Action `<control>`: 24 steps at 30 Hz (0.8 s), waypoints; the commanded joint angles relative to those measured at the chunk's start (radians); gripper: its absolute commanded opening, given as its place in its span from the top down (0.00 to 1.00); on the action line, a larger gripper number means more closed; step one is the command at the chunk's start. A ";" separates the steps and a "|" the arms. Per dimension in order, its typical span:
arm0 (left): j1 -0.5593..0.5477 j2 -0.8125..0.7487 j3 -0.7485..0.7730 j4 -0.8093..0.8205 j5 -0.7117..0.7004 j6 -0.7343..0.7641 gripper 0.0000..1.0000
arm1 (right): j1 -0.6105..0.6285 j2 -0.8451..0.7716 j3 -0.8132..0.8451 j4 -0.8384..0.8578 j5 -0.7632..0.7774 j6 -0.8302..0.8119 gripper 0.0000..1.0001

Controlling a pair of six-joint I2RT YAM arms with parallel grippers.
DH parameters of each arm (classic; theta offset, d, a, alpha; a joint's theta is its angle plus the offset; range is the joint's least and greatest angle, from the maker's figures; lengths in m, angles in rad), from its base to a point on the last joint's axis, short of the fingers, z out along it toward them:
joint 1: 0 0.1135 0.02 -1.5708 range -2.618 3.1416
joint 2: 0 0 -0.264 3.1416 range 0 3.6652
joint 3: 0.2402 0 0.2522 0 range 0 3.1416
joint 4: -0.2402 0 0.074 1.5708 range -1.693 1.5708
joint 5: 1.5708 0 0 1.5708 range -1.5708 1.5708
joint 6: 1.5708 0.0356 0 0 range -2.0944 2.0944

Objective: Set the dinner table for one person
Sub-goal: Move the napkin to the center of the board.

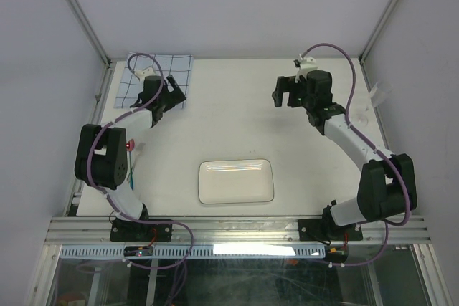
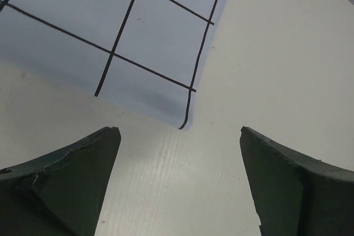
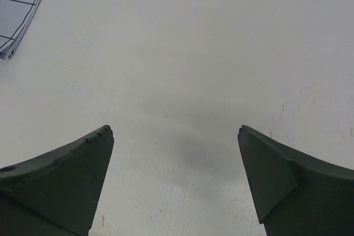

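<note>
Cream-white tabletop [image 1: 237, 116] with aluminium rails filled the workspace between grey walls, with both arm bases bolted at its near edge. White rectangular plate [image 1: 236, 181] sat toward the near edge, roughly between the two bases. Pale-blue grid cloth [image 1: 179, 66] lay flat at the far-left corner.

Left arm: elbow folded out to the left, forearm reaching away and rightward. The left gripper [image 1: 174, 91] hung over the cloth's near-right corner. Jaws were spread wide with nothing between them. The left wrist view showed the cloth corner just ahead of the gap and bare tabletop under the fingers [image 2: 72, 186].

Right arm: elbow out at the right edge, forearm angled away and leftward. The right gripper [image 1: 281, 93] pointed left over bare tabletop in the far-right area, well apart from the plate. Jaws were spread fully and empty. In the right wrist view the cloth [image 3: 22, 4] showed only at the top-left corner.
</note>
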 commanded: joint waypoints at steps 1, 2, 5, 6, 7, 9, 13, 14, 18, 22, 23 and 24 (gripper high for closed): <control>0.005 -0.023 -0.021 -0.008 -0.080 -0.258 0.05 | 0.013 -0.003 0.005 0.027 0.005 0.005 0.01; 0.005 -0.021 -0.028 -0.007 -0.085 -0.297 0.05 | 0.013 -0.002 0.003 0.025 0.006 0.004 0.01; 0.004 -0.008 -0.034 -0.010 -0.096 -0.379 0.06 | 0.017 0.000 -0.001 0.023 0.011 0.002 0.01; 0.005 -0.001 -0.032 -0.013 -0.103 -0.388 0.06 | 0.018 0.001 -0.003 0.024 0.012 0.002 0.01; 0.005 0.006 -0.030 -0.020 -0.112 -0.424 0.06 | 0.018 0.002 -0.005 0.023 0.013 0.002 0.01; 0.005 0.020 -0.027 -0.032 -0.139 -0.460 0.06 | 0.020 0.003 -0.007 0.023 0.013 0.002 0.01; 0.005 0.070 0.012 -0.039 -0.155 -0.485 0.09 | 0.025 0.008 -0.010 0.022 0.014 0.002 0.01; 0.005 0.096 0.027 -0.049 -0.150 -0.492 0.09 | 0.027 0.008 -0.009 0.022 0.016 0.003 0.01; 0.004 0.143 0.052 -0.068 -0.139 -0.523 0.12 | 0.031 0.011 -0.013 0.022 0.020 0.000 0.00; 0.004 0.143 0.060 -0.067 -0.169 -0.523 0.19 | 0.032 0.016 -0.008 0.014 0.031 -0.012 0.01; 0.005 0.145 0.064 -0.067 -0.173 -0.519 0.20 | 0.033 0.018 -0.008 0.014 0.032 -0.012 0.01; 0.004 0.148 0.072 -0.069 -0.174 -0.514 0.22 | 0.034 0.019 -0.006 0.014 0.033 -0.012 0.00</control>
